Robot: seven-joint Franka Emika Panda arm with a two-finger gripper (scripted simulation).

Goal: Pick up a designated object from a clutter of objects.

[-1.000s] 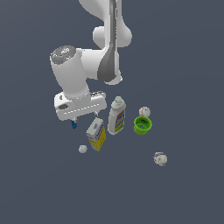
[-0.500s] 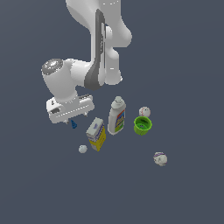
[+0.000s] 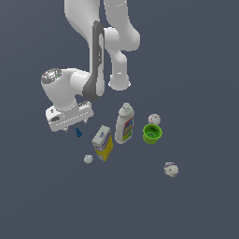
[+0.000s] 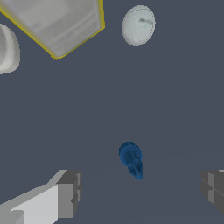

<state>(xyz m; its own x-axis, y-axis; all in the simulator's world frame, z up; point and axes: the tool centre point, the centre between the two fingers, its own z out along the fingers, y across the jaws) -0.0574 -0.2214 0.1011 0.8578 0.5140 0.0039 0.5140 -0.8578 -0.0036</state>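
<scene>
The gripper (image 3: 70,125) is being held just above the desk (image 3: 196,205), to the exterior view's left of the yellow-blue carton (image 3: 103,142); its fingers (image 4: 65,194) are being kept spread wide, nothing pinched. The tiny dark blue cone (image 3: 79,133) is lying on the desk between the spread fingers in the wrist view (image 4: 131,159), touching neither, just left of the carton. A small whitish ball (image 3: 88,159) is sitting below-left of the carton. The white bottle (image 3: 124,123) is standing upright just right of the carton. Further right, the green cup (image 3: 151,134) and two more balls (image 3: 154,119) (image 3: 171,169) are lying.
</scene>
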